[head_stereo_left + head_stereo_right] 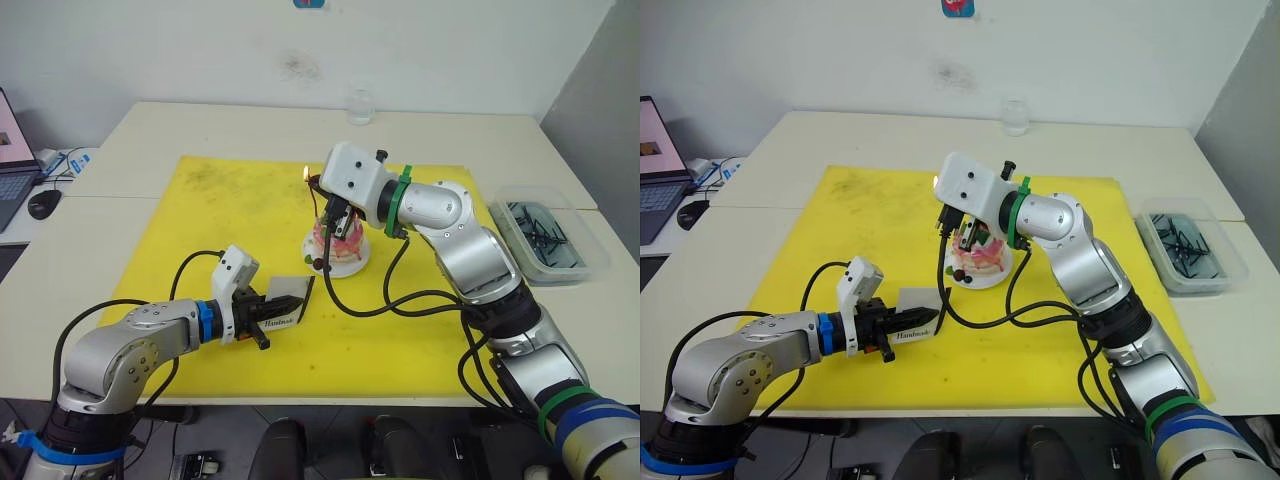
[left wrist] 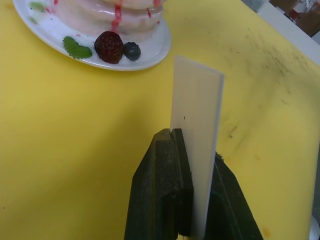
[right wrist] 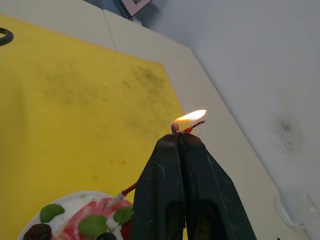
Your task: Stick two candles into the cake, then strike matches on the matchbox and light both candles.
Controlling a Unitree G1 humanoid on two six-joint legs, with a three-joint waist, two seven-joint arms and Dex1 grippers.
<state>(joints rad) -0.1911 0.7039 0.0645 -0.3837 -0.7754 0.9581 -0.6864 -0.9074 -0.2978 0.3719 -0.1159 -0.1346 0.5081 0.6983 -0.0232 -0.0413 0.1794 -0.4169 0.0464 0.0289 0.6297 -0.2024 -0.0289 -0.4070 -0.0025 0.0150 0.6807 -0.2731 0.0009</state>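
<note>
One flame (image 3: 192,115) is burning at the tip of my right gripper (image 3: 178,137), whose jaws are pressed together on a lit match (image 3: 175,127), with a candle (image 3: 195,126) tip meeting the fire right beside the match head. That candle's red stem runs down to its pale end in the cake (image 3: 82,220), which sits on its white plate (image 1: 355,262) on the yellow mat (image 1: 160,230) near the middle of the surface (image 1: 200,125). My left gripper (image 1: 268,318) is closed on the matchbox (image 1: 289,303), holding it on edge just short of the plate. The main risk, as I judge it, is the flame itself: the match is short and pinched close to its head, so the fire could reach my fingertips or die before the wick catches. If I nudge sideways, I could bend or topple the thin candle, since it leans and is only lightly seated in the soft cake. Dropping the burning match onto the mat or cake would be the worse outcome. I cannot tell from here whether a second candle stands in the cake or whether it is lit. The matchbox stands close enough to the plate that a careless left-arm move could knock it. Spare matches (image 1: 535,228) lie in the clear tray (image 1: 600,258) well to my right.
</note>
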